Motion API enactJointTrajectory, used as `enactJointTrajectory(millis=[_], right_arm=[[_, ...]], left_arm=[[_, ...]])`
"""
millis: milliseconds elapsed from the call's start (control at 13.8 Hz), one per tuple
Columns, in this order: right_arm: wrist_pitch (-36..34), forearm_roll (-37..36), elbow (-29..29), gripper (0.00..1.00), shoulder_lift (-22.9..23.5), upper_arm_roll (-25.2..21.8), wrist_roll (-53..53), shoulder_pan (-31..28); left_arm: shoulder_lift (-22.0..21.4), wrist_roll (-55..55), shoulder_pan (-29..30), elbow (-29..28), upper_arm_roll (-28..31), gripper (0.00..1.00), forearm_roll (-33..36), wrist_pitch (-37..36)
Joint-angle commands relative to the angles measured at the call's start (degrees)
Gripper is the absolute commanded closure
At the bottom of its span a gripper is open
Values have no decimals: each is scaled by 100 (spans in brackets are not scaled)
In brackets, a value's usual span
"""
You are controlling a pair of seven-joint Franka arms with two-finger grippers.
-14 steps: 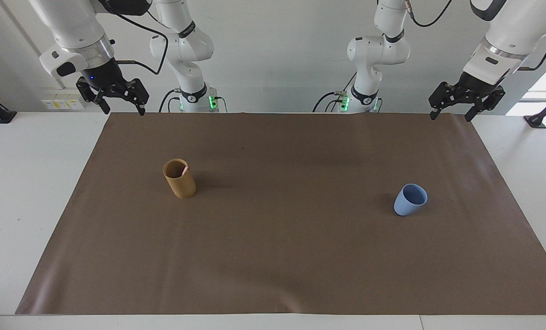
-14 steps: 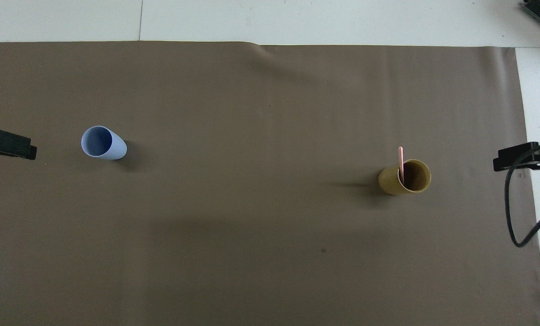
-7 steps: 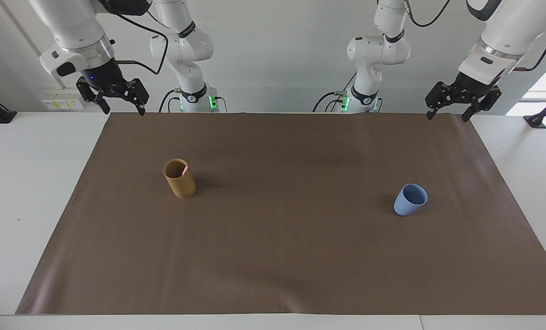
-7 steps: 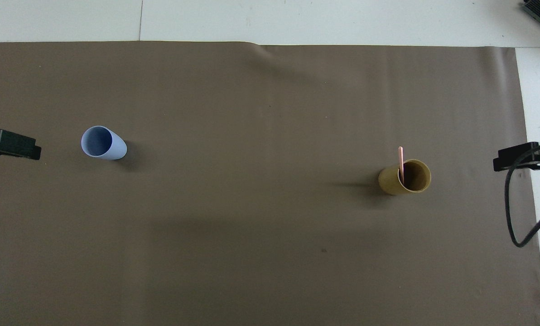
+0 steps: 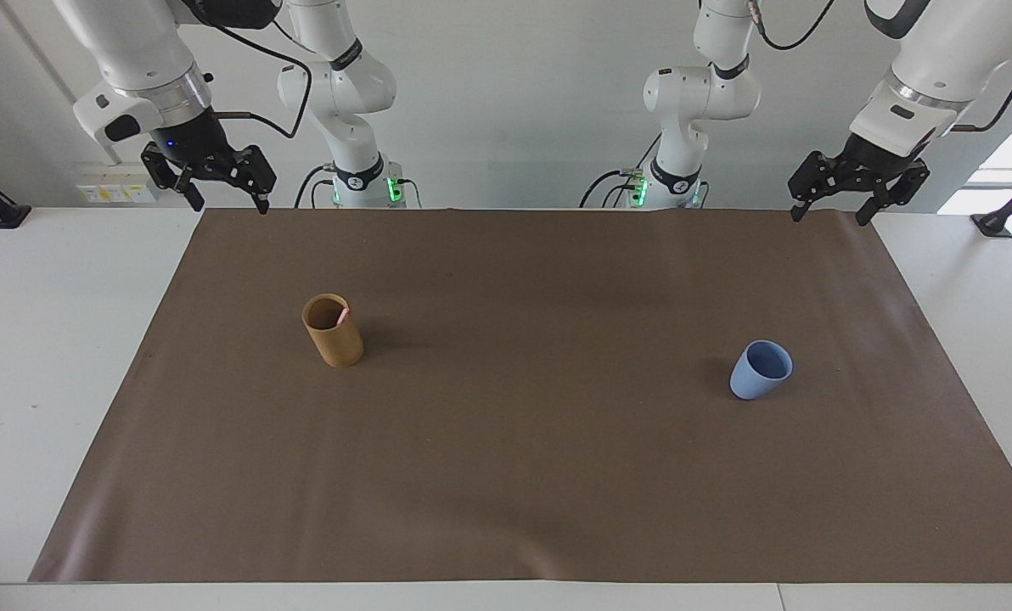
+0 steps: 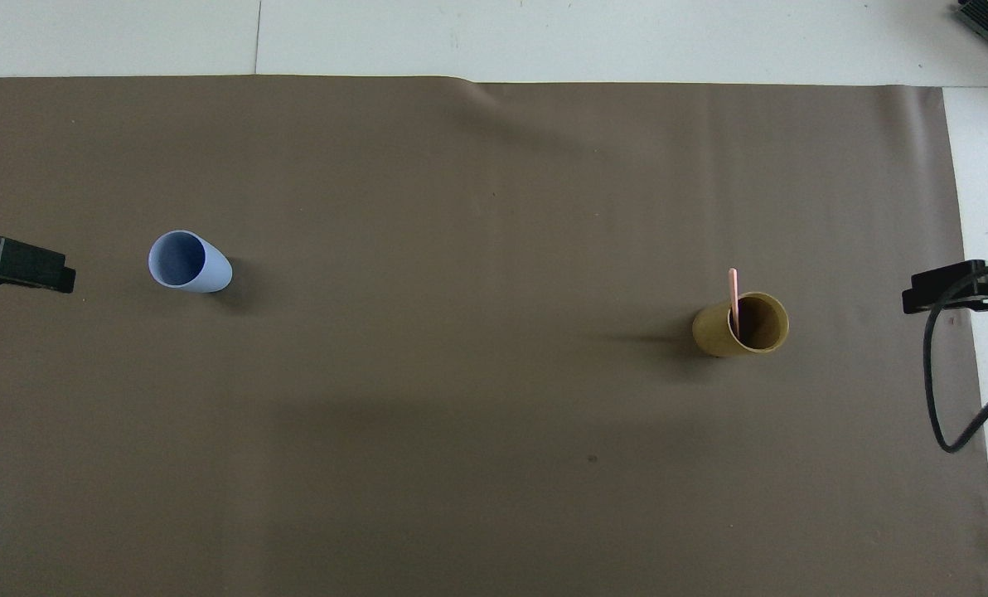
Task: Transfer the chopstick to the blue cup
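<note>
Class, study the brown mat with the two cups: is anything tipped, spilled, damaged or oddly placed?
Nothing stands out. The tall tan cylindrical holder stands upright with the thin pale-pink chopstick leaning inside it. The small light-blue cup also stands upright, empty, toward the left arm's end. Nothing is spilled or broken on the brown mat.

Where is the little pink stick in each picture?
Facing view: the chopstick pokes out of the tan holder, toward the right arm's end of the brown mat.
Overhead view: the chopstick leans in that same holder.
Shared landmark: the blue cup, toward the left arm's end.
</note>
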Motion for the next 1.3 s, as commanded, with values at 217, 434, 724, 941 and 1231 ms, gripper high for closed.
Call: enactJointTrajectory(millis=[217, 434, 724, 941, 1231], right_arm=[[63, 1, -174, 0, -140, 46, -75, -92], [72, 1, -183, 0, -140, 46, -93, -92], [160, 10, -464, 0, -289, 46, -137, -92], [378, 19, -595, 0, -281, 46, -512, -75], [1002, 344, -1008, 0, -281, 46, -2270, -84]], left_arm=[[-113, 36, -48, -150, 37, 0, 17, 57], [-113, 27, -48, -150, 37, 0, 17, 74], [-87, 62, 13, -255, 37, 0, 17, 336], [-78, 71, 49, -518, 46, 0, 17, 706], [-87, 220, 66, -1080, 63, 0, 8, 1259]])
